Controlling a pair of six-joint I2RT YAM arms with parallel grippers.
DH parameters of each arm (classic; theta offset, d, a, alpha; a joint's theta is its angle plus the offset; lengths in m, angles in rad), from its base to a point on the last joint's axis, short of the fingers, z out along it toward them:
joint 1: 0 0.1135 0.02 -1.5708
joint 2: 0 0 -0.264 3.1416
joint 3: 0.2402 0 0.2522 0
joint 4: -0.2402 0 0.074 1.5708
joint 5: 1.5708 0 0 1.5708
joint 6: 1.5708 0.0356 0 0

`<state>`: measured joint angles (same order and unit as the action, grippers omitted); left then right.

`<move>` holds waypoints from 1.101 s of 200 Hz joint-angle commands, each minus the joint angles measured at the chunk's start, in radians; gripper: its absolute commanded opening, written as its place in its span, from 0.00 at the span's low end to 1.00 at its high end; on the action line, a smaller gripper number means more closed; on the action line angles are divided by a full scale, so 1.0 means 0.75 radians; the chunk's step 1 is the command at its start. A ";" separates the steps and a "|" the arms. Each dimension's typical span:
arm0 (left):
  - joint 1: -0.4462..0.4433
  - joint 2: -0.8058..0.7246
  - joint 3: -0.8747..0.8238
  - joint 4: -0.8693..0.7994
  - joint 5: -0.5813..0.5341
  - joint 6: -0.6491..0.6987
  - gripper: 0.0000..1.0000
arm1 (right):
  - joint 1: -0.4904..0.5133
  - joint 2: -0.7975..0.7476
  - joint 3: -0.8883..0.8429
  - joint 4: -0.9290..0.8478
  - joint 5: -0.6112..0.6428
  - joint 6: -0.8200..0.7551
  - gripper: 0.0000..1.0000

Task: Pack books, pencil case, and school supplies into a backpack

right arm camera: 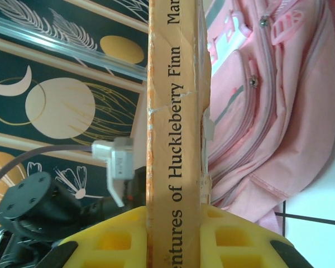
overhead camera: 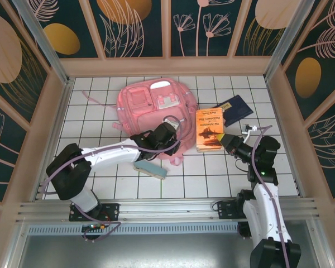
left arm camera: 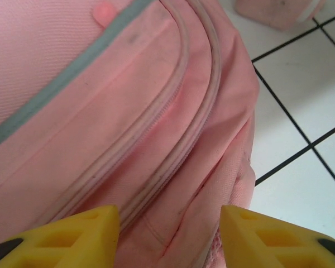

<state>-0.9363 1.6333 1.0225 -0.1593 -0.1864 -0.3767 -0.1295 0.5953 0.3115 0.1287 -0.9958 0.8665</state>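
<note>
The pink backpack (overhead camera: 151,106) lies flat on the white tiled table. My left gripper (overhead camera: 170,139) is at its near edge, yellow fingers part open around a bunched fold of the pink fabric (left arm camera: 173,184). My right gripper (overhead camera: 226,139) is shut on the orange book (overhead camera: 209,127), clamping its spine (right arm camera: 176,111) between both fingers beside the backpack (right arm camera: 268,111). The pale teal pencil case (overhead camera: 151,168) lies on the tiles under the left arm. A navy book (overhead camera: 237,109) lies behind the orange one. A small pink item (left arm camera: 276,11) sits just off the backpack's edge.
Wooden walls with dark patterned panels (overhead camera: 167,28) enclose the table on three sides. A metal rail (overhead camera: 156,209) runs along the near edge by the arm bases. Bare tiles (overhead camera: 212,178) lie in front of the orange book.
</note>
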 commanded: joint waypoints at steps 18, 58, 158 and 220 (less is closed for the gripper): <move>-0.021 0.073 0.062 -0.045 -0.040 0.086 0.54 | -0.008 -0.020 -0.017 0.121 -0.064 0.035 0.00; -0.024 0.181 0.092 -0.077 -0.118 0.110 0.45 | -0.009 -0.020 -0.030 0.156 -0.075 0.062 0.00; -0.024 -0.019 0.233 -0.145 -0.397 -0.004 0.00 | -0.002 -0.039 -0.172 0.403 -0.124 0.243 0.00; -0.023 -0.104 0.418 -0.154 -0.557 0.028 0.00 | 0.257 0.022 -0.301 0.673 0.053 0.376 0.00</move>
<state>-0.9604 1.6070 1.2461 -0.2962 -0.4915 -0.3595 -0.0521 0.5835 0.1177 0.4423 -1.0176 1.0977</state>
